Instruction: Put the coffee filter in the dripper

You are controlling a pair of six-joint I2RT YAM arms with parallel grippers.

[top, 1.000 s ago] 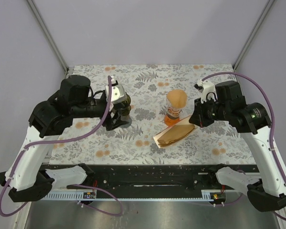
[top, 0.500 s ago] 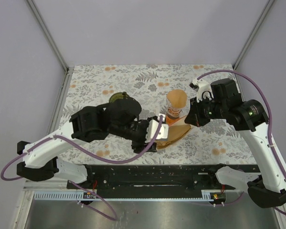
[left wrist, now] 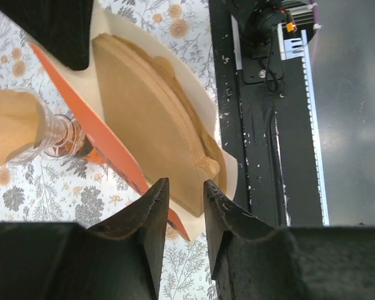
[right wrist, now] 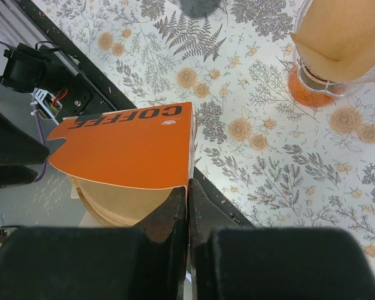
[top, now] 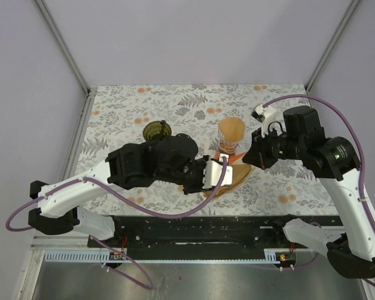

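Note:
The orange coffee-filter box (top: pixel 236 170) is held open in the air above the table's front, with a stack of brown paper filters (left wrist: pixel 153 109) inside; the stack also shows in the right wrist view (right wrist: pixel 115 203). My right gripper (right wrist: pixel 187 187) is shut on the edge of the box's orange wall (right wrist: pixel 125 147) and shows in the top view (top: pixel 247 157). My left gripper (left wrist: pixel 184 190) is open, its fingertips just at the near corner of the filter stack; in the top view (top: pixel 219 180) it sits over the box mouth. The glass dripper (top: pixel 231 136) stands behind the box with a brown filter in it.
A small dark green round cup (top: pixel 156 130) stands at the left middle of the floral table. The black rail (top: pixel 194 228) runs along the table's front edge. The dripper (right wrist: pixel 337 44) is close to the right gripper.
My left arm has swung from the green cup on the left across to the filter box. My right gripper has kept its hold on the box, which shifted slightly.

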